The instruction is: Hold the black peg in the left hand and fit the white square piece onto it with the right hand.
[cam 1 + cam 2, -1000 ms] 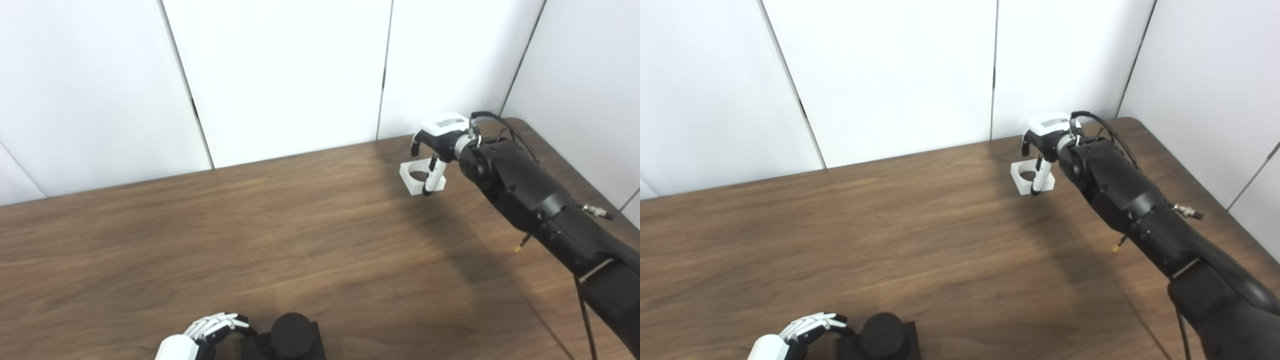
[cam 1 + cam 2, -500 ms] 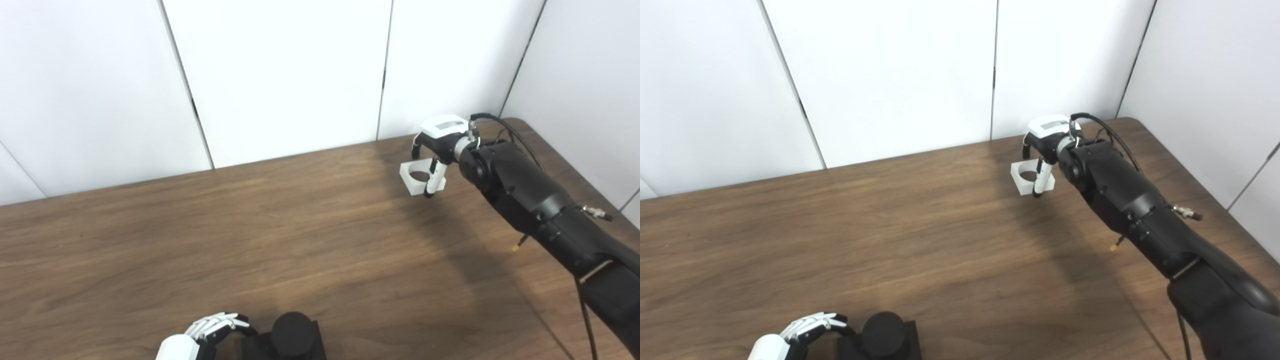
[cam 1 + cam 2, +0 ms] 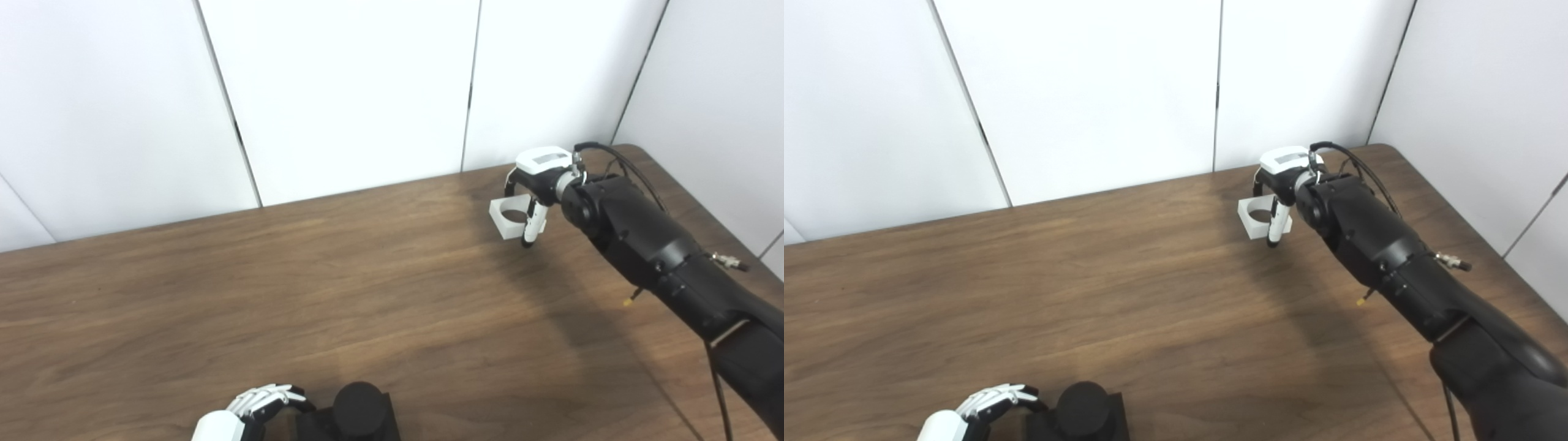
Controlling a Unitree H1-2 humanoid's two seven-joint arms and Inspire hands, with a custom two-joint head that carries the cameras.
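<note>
Peg first: the black peg [image 3: 358, 409] stands on its dark square base at the table's [image 3: 306, 294] near edge, just right of the left hand [image 3: 257, 409], whose curled fingers reach the base's left side, though whether they grip it cannot be told since both are cut off by the picture's bottom edge. Far across the table, the right hand [image 3: 531, 190] arches down over the white square piece [image 3: 513, 218], fingers straddling it with the thumb against its near right side; a firm hold cannot be told.
</note>
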